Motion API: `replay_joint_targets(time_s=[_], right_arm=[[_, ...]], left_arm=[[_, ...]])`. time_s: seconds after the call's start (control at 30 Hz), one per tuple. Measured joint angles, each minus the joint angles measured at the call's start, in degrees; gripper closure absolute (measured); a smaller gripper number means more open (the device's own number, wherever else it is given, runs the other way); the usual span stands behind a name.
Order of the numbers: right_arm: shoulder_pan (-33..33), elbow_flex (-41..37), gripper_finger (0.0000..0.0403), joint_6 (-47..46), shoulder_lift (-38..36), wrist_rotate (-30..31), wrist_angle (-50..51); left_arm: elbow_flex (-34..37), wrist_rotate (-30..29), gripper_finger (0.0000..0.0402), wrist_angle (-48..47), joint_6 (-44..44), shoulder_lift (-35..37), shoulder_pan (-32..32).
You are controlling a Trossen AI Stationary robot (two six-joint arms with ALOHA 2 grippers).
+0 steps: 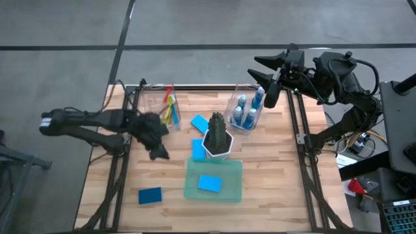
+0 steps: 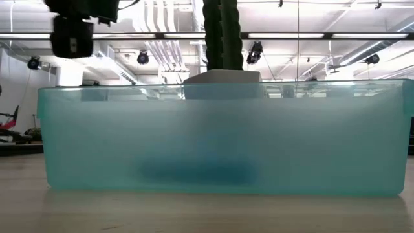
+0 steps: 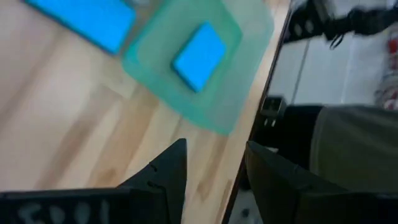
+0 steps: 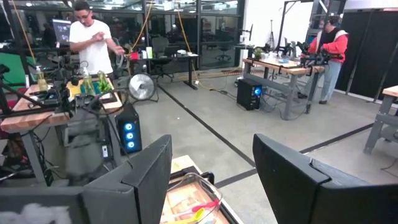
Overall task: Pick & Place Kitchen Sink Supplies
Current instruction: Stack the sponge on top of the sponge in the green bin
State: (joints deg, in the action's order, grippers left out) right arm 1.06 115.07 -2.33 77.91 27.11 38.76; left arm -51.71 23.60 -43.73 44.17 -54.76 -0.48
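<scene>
While the left gripper (image 1: pixel 158 153) hangs over bare wood well to the left of the plant (image 1: pixel 218 133), on the side away from the bottle bin, its two dark fingers (image 3: pixel 168 171) stand partly apart with nothing between them and touch nothing. From that gripper, one blue sponge (image 1: pixel 210 183) lies inside the green tray (image 1: pixel 192 190), which sits against the plant's white pot on the near side of the table; the left wrist view shows the same sponge (image 3: pixel 199 56) in the tray (image 3: pixel 245 28) ahead of the fingers. A second sponge (image 1: pixel 150 195) lies flat on the wood, farther from the plant than the tray and toward the table's near left corner. Two more sponges (image 1: pixel 199 122) lie right by the pot, one at its far side and one pressed to its left side. The brushes (image 1: pixel 171 110), yellow and red, stand in a clear bin (image 1: pixel 151 97) beyond the left gripper, well apart from the plant. The bottles (image 1: pixel 246 114) of blue liquid stand in another clear bin (image 1: pixel 234 104) just beside the plant's far right. The right gripper (image 1: pixel 268 71) waits raised past that bin at the table's far edge, fingers (image 4: pixel 149 168) spread wide and empty.
</scene>
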Motion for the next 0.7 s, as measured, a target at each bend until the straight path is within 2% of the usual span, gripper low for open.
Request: replay_joint_targets(time_s=[0.2, 0.37, 0.5, 0.7], right_arm=[[0.0, 0.0, 0.0184, -0.2, 0.0, 0.0, 0.0], [0.0, 0.0, 0.0184, -0.3, 0.0, 0.0, 0.0], [0.0, -0.3, 0.0184, -0.5, 0.0, 0.0, -0.1], [0.0, -0.8, 0.0184, -1.4, 0.0, -0.1, 0.0]], left_arm=[[1.0, -2.6, 0.0248, -0.8, 6.6, -4.5, -14.3], [1.4, -2.7, 0.0248, -1.1, 11.4, -9.8, -23.0], [1.4, -3.6, 0.0248, -2.7, 11.5, -14.8, -26.7], [2.5, -3.7, 0.0248, -3.8, 10.4, -21.6, -27.1]])
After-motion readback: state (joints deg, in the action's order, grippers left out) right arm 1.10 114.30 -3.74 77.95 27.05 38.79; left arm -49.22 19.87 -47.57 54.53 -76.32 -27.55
